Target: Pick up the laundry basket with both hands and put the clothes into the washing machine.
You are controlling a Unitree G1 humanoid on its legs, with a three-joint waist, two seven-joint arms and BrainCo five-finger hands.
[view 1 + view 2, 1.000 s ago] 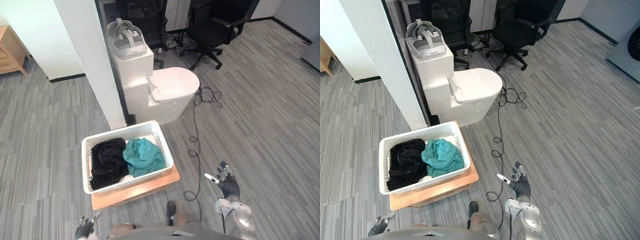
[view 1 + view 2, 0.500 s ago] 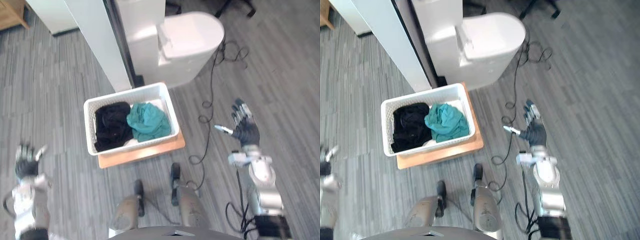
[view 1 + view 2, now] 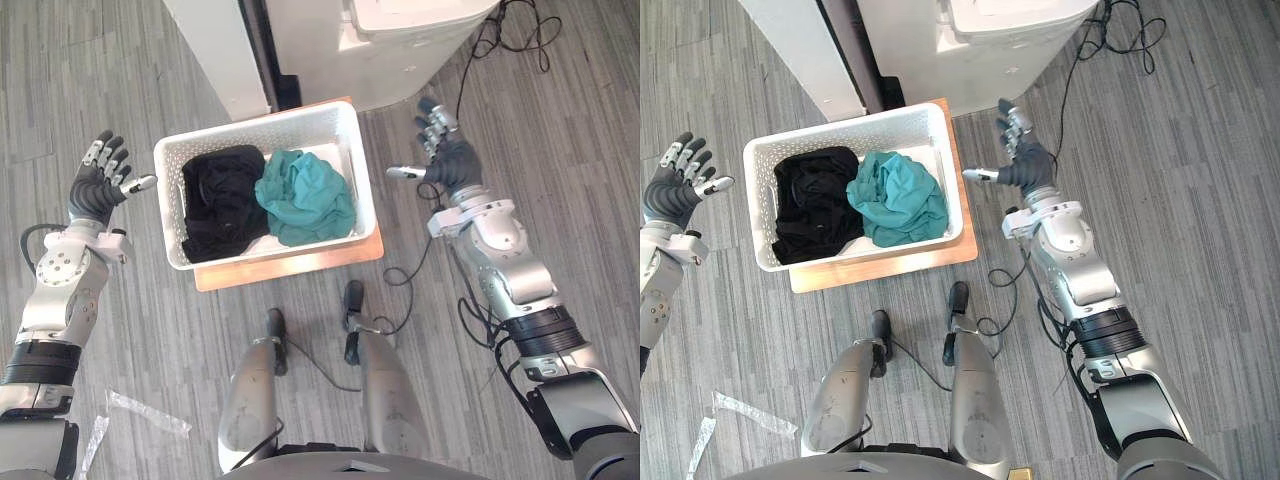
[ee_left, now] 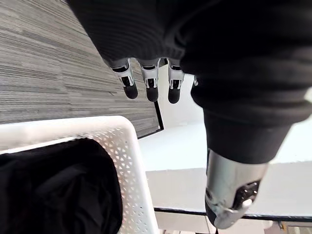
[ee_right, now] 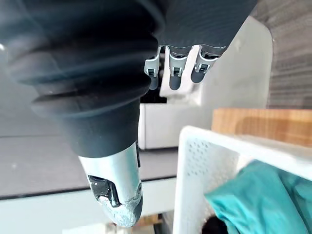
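1. White laundry basket (image 3: 868, 249) sits on a low wooden board (image 3: 890, 271) on grey striped floor (image 3: 1200, 200).
2. Inside: black clothes (image 3: 810, 200) toward the robot's left, teal clothes (image 3: 898, 198) toward its right, the two touching.
3. Left hand (image 3: 673, 188): raised off the basket's left end, fingers spread, empty, apart from the rim.
4. Right hand (image 3: 1025, 168): near the basket's right end, fingers straight, thumb pointing toward the basket, no contact.
5. White toilet (image 3: 1010, 35) stands just beyond the board.

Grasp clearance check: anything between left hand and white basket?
Bare grey floor only, left hand to white perforated plastic laundry basket; left eye view.
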